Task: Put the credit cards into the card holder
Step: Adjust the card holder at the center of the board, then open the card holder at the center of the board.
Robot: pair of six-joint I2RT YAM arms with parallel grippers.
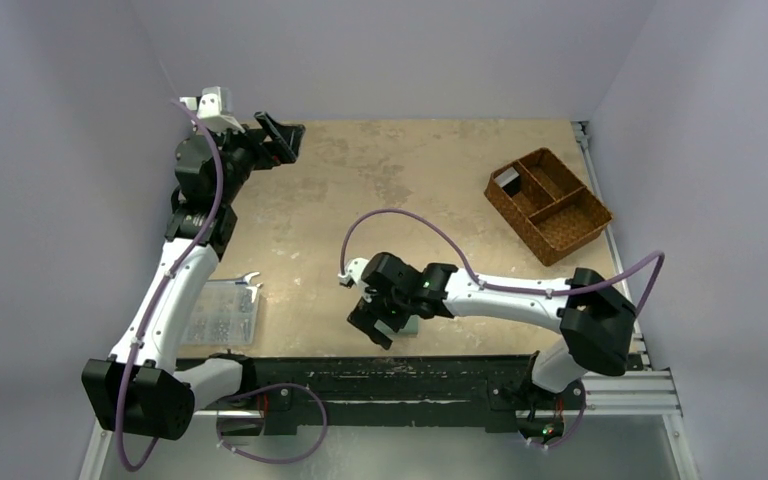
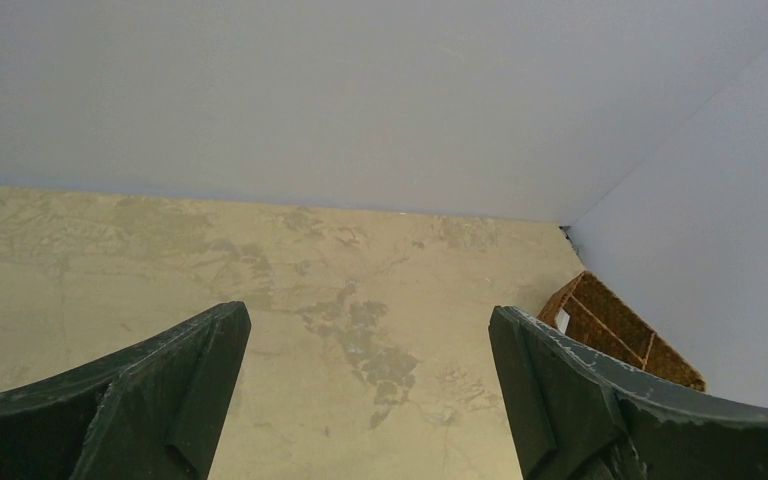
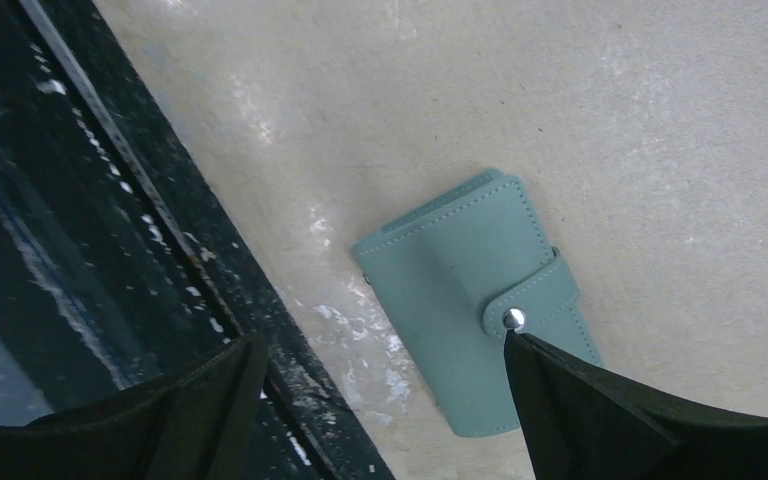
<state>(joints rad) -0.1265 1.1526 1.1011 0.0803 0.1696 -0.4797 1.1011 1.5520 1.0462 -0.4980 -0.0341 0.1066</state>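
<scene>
The card holder (image 3: 457, 292) is a grey-green folded wallet lying shut on the table, its strap fastened with a round metal snap (image 3: 512, 318). It sits close to the table's front edge. My right gripper (image 3: 380, 340) hovers over it, open, with one fingertip (image 3: 560, 400) covering the strap's end just below the snap. From above, only a sliver of the card holder (image 1: 413, 324) shows beside the right gripper (image 1: 375, 325). My left gripper (image 1: 282, 140) is raised at the far left back, open and holding nothing (image 2: 370, 315). The credit cards cannot be made out in any view.
A brown woven divided basket (image 1: 520, 225) stands at the back right, with a small pale item (image 1: 507, 179) in one compartment; its corner (image 2: 620, 335) shows in the left wrist view. A clear plastic box of small parts (image 1: 222, 313) lies front left. A black rail (image 1: 390, 375) runs along the front.
</scene>
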